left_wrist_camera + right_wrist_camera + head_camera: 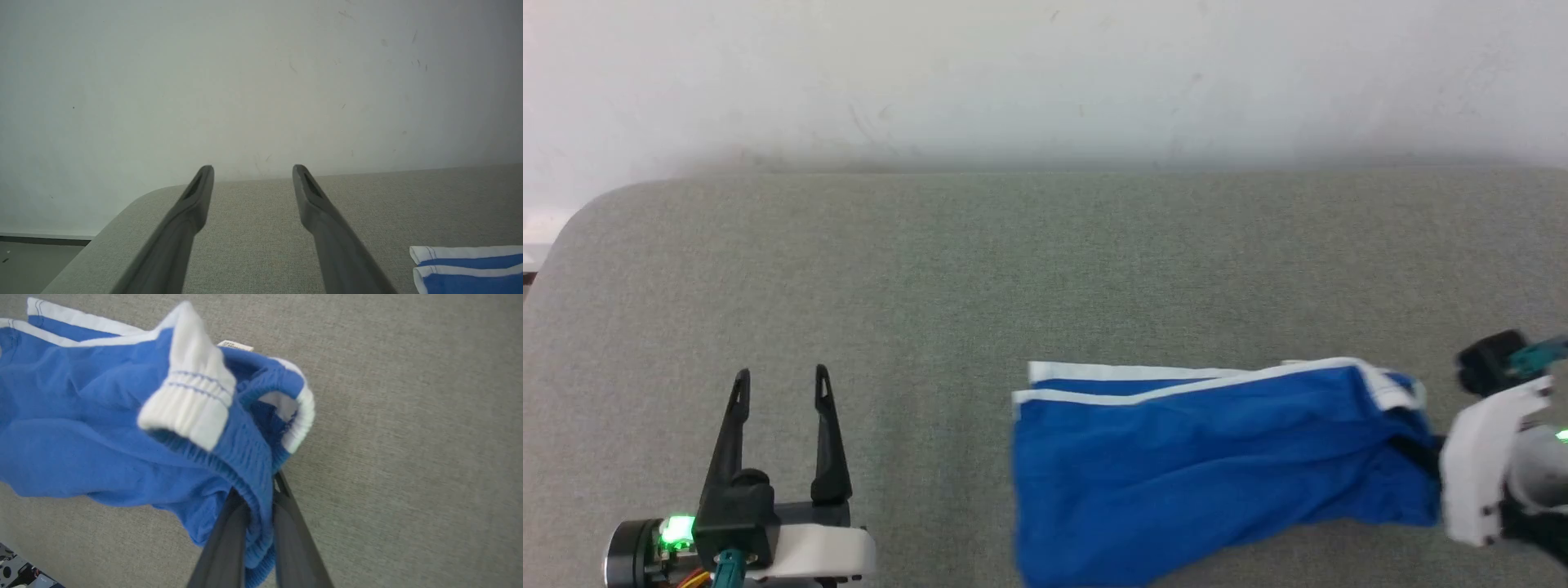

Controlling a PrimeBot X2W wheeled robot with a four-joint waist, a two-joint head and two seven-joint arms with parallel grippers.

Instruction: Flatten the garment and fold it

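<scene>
Head view showed the blue shorts lying bunched on the grey padded surface, their waistband clamped in the narrow jaws of the right gripper, while the left gripper stood wide and empty, so flattening looked unfinished and folding, with one leg laid on the other, only begun.

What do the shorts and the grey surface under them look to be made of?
The shorts: thin, soft cloth, likely a synthetic knit, matte blue; it drapes, wrinkles, and the waistband is ribbed and gathered. The surface: grey woven fabric covering, matte; a fine weave grain shows; what lies beneath cannot be told.
</scene>
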